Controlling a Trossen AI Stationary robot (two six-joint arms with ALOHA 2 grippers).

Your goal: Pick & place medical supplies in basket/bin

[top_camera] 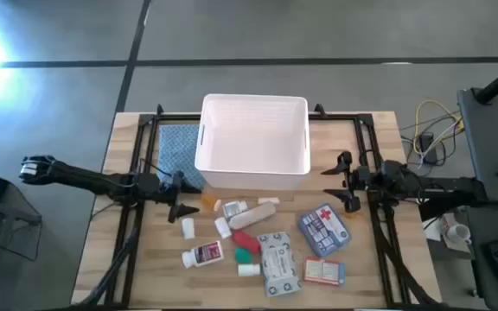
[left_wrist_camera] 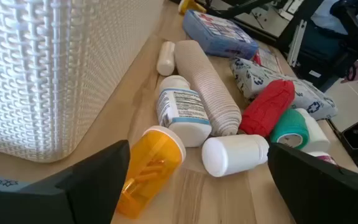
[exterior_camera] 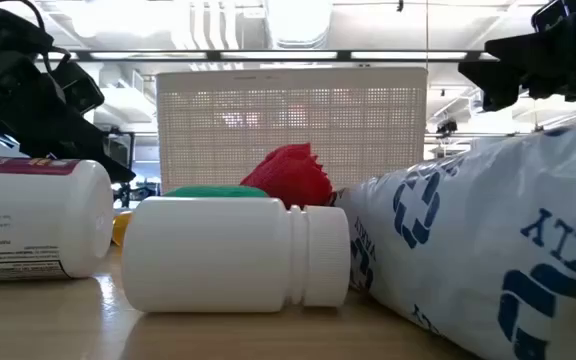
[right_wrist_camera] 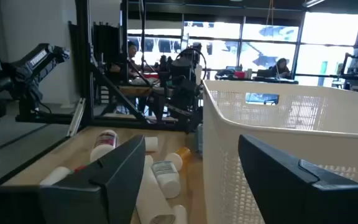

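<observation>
Large white slotted plastic bin (top_camera: 253, 134) at table 12 o'clock, empty. Small medical supplies (top_camera: 266, 242) scattered at 6 o'clock of bin. Left gripper (top_camera: 180, 200) at 9 o'clock of pile, fingers spread, nothing held. Right gripper (top_camera: 346, 181) at bin's 3 o'clock, fingers apart, empty.

- The bin (top_camera: 253, 134) stands at the far middle of the worktop (top_camera: 145, 276).
- A cloth (top_camera: 178, 149) lies just left of the bin.
- The supplies lie scattered in front of the bin.
- The pouch (top_camera: 323, 229) lies at the right of the scatter, with the box (top_camera: 324, 271) before it.
- The packet (top_camera: 278, 263) lies left of the box.
</observation>
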